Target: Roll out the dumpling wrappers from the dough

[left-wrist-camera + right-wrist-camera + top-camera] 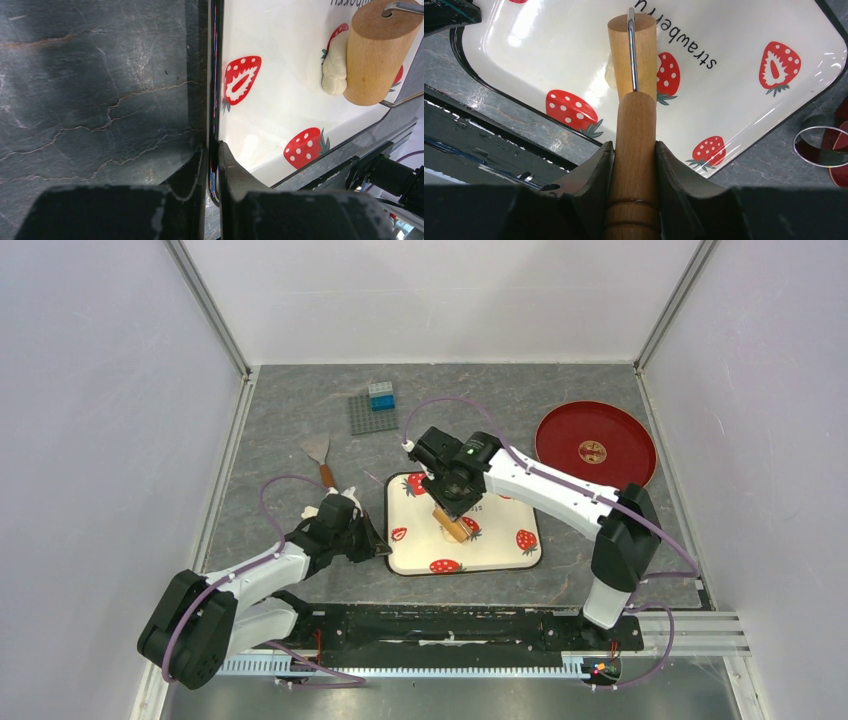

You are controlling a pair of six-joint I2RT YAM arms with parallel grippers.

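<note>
The dough (334, 65) is a pale cream lump on the white strawberry-print tray (500, 520), pressed against the side of the tan wooden roller (380, 50). In the right wrist view only a sliver of the dough (610, 77) shows left of the roller's drum (631, 55). My right gripper (634, 145) is shut on the roller's wooden handle and holds it over the tray's middle (455, 495). My left gripper (214, 147) is shut on the tray's left rim (380, 548). No flat dumpling wrappers are in view.
A red round plate (595, 445) lies at the back right. A metal ring (821, 146) lies beside it on the stone top. A grey baseplate with a blue brick (373, 412) and a small scraper (318, 455) lie behind the tray, left.
</note>
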